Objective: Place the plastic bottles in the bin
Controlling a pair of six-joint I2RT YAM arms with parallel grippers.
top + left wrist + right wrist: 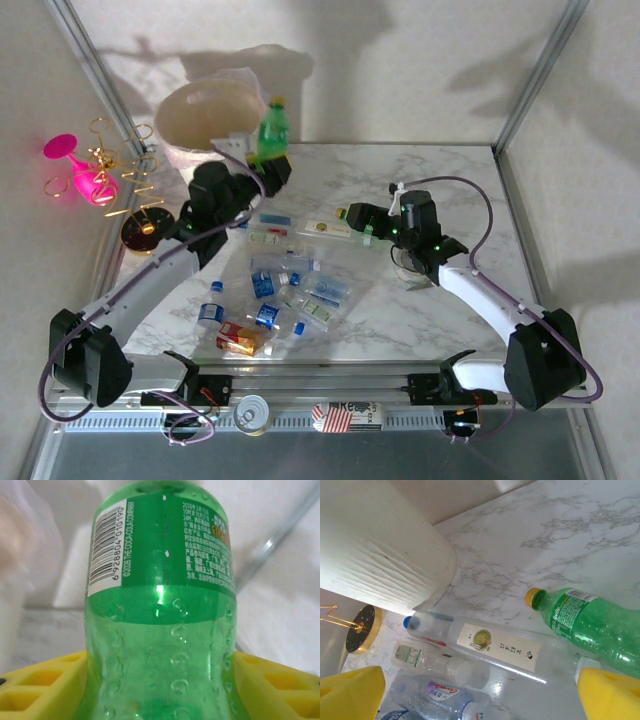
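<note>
Between the left gripper's [268,165] yellow fingers [40,687], clamped on its lower body, a green plastic bottle with a yellow cap [160,605] stands upright. It is held just beside the rim of the tall cream-white ribbed bin [200,110] at the far left corner of the white marble table [440,180]. The right gripper's [480,700] fingers [610,695] are spread wide apart over a second green yellow-capped bottle [590,625] and a long clear bottle [495,647], both lying near the table's middle. Small clear blue-capped bottles [265,285] lie scattered toward the near edge.
</note>
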